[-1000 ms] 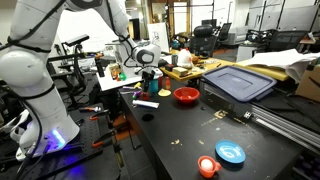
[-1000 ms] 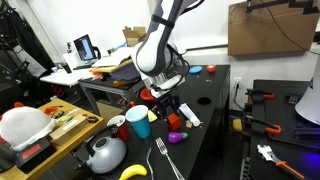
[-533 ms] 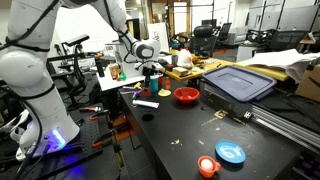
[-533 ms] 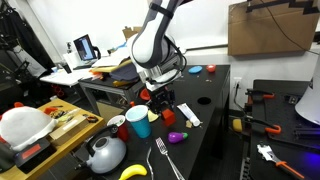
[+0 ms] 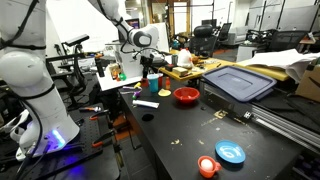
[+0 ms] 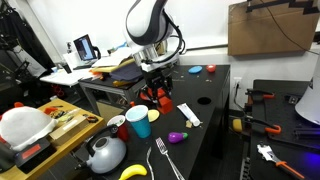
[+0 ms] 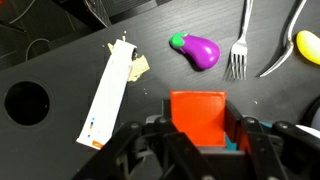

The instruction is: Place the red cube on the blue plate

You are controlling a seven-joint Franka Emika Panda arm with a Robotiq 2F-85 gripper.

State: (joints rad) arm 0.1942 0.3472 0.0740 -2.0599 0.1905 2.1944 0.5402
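In the wrist view my gripper (image 7: 203,135) is shut on the red cube (image 7: 200,112), which fills the space between the fingers and hangs above the dark table. In both exterior views the gripper (image 5: 150,66) (image 6: 156,84) is raised over the cluttered end of the table; the cube can be seen between the fingers in the second. The blue plate (image 5: 231,152) lies near the table's other end, far from the gripper. It also shows at the far side in an exterior view (image 6: 195,70).
A red bowl (image 5: 186,96), a grey-blue bin lid (image 5: 238,82) and a small red-orange round item (image 5: 207,166) sit on the table. Below the gripper are a white strip (image 7: 108,95), purple eggplant (image 7: 200,50), fork (image 7: 238,50) and banana (image 7: 308,45). A blue cup (image 6: 138,121) and kettle (image 6: 105,152) stand nearby.
The arm has risen and the gripper has lifted away from the table, holding the cube higher than before.
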